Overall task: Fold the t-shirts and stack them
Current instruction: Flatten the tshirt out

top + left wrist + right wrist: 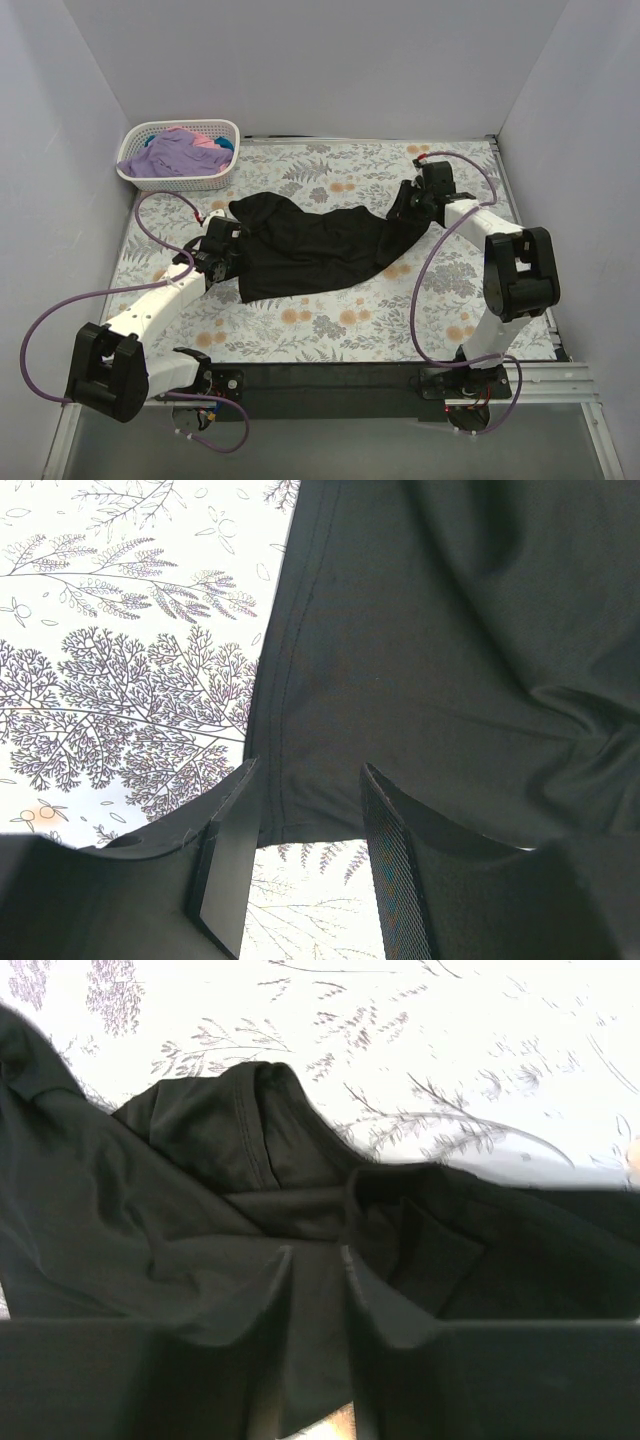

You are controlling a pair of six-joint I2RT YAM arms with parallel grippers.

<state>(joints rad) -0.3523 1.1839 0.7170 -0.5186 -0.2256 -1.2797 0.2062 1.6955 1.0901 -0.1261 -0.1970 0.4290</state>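
Observation:
The black t-shirt (pixel 310 250) lies crumpled across the middle of the floral table, stretched between both arms. My left gripper (pixel 222 250) is at its left edge. In the left wrist view the gripper (pixel 308 770) is open, with the stitched hem of the shirt (pixel 430 630) lying between the fingertips. My right gripper (pixel 408 205) is at the shirt's right end. In the right wrist view it (pixel 316 1252) is slightly open above the black cloth (pixel 150 1220) near the collar. The lavender tee (pixel 170 150), pink tee (pixel 205 140) and a bit of teal (pixel 224 144) lie bunched in the basket.
The white lattice basket (pixel 180 182) stands at the far left corner of the table. A floral cloth (pixel 330 320) covers the table. Grey walls close in the left, back and right sides. Purple cables loop beside both arms.

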